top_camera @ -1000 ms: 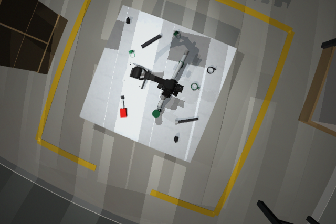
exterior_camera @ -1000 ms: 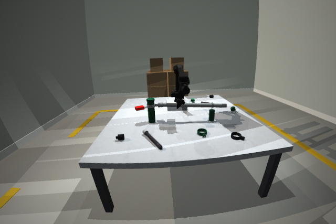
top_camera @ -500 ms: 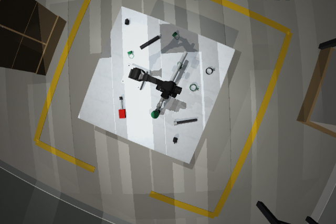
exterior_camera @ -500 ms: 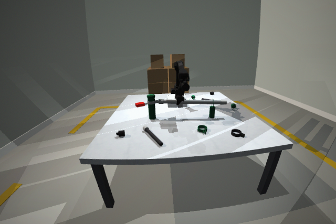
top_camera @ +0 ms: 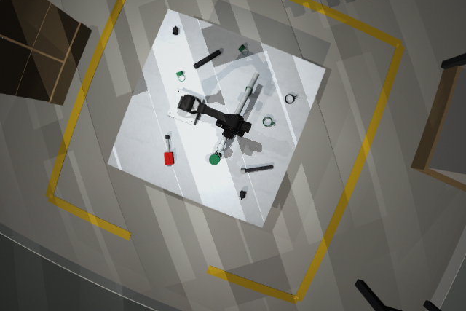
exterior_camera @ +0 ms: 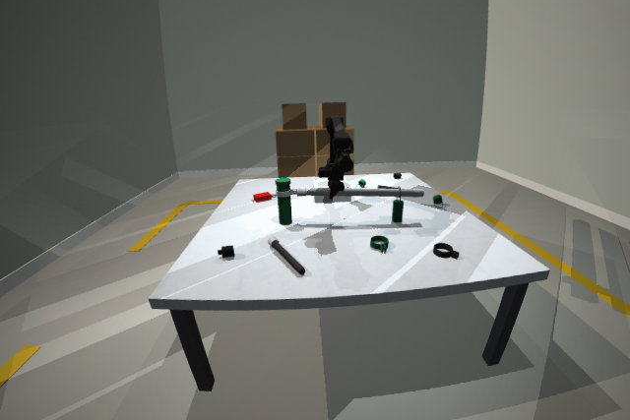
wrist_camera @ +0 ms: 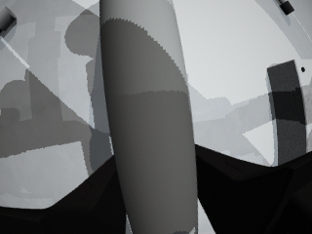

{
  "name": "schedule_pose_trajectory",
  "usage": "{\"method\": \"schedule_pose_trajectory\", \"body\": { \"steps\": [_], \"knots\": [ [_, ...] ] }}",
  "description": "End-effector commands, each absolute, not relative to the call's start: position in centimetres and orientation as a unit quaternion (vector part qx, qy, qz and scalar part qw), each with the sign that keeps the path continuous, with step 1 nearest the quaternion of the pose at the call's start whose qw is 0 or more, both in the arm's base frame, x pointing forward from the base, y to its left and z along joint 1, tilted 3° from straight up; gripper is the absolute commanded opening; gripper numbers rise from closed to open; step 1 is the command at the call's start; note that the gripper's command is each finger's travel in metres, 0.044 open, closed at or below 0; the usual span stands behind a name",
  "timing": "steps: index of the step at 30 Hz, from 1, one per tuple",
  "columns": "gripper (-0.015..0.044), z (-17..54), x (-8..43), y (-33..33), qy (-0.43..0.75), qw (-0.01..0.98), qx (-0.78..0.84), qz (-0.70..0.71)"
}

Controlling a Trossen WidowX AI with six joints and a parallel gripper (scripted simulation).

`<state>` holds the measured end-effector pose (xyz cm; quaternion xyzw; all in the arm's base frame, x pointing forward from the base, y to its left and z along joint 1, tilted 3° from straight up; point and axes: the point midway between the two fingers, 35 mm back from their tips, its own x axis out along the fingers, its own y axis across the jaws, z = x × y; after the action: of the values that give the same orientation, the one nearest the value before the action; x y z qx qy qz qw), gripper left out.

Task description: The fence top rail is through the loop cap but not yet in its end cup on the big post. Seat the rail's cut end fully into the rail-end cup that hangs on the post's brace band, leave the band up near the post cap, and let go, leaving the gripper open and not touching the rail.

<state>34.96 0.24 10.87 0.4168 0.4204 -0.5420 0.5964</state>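
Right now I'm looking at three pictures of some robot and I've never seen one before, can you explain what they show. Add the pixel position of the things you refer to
The machine is one black robot arm whose gripper (top_camera: pixel 230 132) (exterior_camera: pixel 333 195) (wrist_camera: pixel 152 154) is closed on a long grey rail (top_camera: pixel 245 102) (exterior_camera: pixel 373 193) (wrist_camera: pixel 151 122). One picture looks down from above, one faces the table (exterior_camera: pixel 331 301) from across the room, and one looks out from the arm's wrist. The rail runs between a thick green post (exterior_camera: pixel 284 210) and a short green one (exterior_camera: pixel 397 210). Around them lie a red block (top_camera: pixel 169 158) (exterior_camera: pixel 262 197), dark rods, small rings and little black fittings.

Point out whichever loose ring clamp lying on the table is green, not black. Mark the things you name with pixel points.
The green clamp (top_camera: pixel 263 121) (exterior_camera: pixel 371 243): it lies nearer the rail (top_camera: pixel 242 103) (exterior_camera: pixel 368 193) (wrist_camera: pixel 151 127) than the black one (top_camera: pixel 285 99) (exterior_camera: pixel 435 249).
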Motion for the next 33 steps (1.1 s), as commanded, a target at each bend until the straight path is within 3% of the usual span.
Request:
{"method": "schedule_pose_trajectory", "body": {
  "steps": [1, 27, 33],
  "knots": [
    [0.0000, 11.17, 35.26, -0.40, 0.410, 0.600, 0.419, -0.544],
    [0.0000, 10.82, 35.13, -0.50, 0.419, 0.597, 0.417, -0.542],
    [0.0158, 10.82, 35.13, -0.50, 0.419, 0.597, 0.417, -0.542]
  ]
}}
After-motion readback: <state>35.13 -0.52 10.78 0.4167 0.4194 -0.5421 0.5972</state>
